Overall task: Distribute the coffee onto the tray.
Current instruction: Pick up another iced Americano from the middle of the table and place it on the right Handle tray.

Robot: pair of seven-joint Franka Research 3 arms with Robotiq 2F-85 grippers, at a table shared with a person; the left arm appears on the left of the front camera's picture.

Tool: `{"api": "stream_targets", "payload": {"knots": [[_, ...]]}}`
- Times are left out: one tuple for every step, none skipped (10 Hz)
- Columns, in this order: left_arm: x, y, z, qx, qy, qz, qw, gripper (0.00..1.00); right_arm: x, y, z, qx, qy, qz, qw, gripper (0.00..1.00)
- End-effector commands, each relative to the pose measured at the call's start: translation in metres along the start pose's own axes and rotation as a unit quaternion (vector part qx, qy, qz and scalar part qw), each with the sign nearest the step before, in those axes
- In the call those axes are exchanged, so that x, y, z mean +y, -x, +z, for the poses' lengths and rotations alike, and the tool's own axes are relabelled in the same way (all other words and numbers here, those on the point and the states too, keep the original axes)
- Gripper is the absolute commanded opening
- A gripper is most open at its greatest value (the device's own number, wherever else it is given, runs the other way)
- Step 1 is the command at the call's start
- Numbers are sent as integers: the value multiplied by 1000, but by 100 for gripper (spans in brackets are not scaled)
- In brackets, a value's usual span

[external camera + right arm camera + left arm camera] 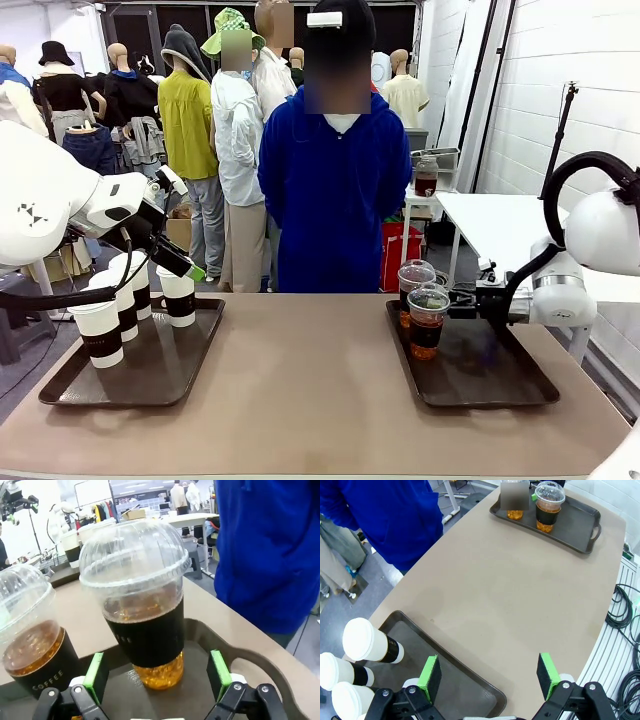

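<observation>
- On the left tray (60, 385) stand four white paper cups (100, 335) with lids and dark sleeves, bunched at its far-left end. I'd judge them light and a little crushable; the sleeve looks like the place to take hold, below the lid.
- The left gripper (490, 677) hovers above that tray's inner edge with its green pads spread wide and nothing between them. The arm reaches in from the left, the wrist angled down over the cups.
- Across the bare table (310, 390), the right tray (500, 385) carries two clear dome-lidded iced coffees (427, 322), side by side at its far-left corner.
- These look heavier and sloshy, with thin slippery plastic walls. The dark band around the middle seems the safest grip, since squeezing the dome could pop it.
- The right gripper (157, 672) comes in low and level from the right, fingers splayed in line with the farther iced cup, not touching it.
</observation>
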State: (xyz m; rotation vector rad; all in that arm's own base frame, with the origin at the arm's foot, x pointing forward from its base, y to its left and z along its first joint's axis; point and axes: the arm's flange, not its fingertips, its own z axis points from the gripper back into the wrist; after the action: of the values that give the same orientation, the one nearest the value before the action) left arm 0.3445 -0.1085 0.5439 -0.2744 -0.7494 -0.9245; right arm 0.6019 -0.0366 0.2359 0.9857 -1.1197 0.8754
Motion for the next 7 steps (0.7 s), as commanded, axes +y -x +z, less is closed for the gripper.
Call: {"api": "stream_targets", "payload": {"knots": [[2,1,0,-2,2,1,1000,100,14,0,9,-14,24,-10,1000,100],[2,1,0,-2,2,1,1000,100,17,1,13,-14,33,-9,999,100],[2,1,0,-2,2,1,1000,100,23,0,12,-11,34,-9,999,100],[2,1,0,-2,2,1,1000,100,6,4,12,-2,13,-9,1000,100],[2,1,0,-2,2,1,1000,100,6,4,12,-2,13,-9,1000,100],[2,1,0,-2,2,1,1000,100,6,4,12,-2,13,-9,1000,100],[2,1,0,-2,2,1,1000,100,6,4,12,-2,13,-9,1000,100]]}}
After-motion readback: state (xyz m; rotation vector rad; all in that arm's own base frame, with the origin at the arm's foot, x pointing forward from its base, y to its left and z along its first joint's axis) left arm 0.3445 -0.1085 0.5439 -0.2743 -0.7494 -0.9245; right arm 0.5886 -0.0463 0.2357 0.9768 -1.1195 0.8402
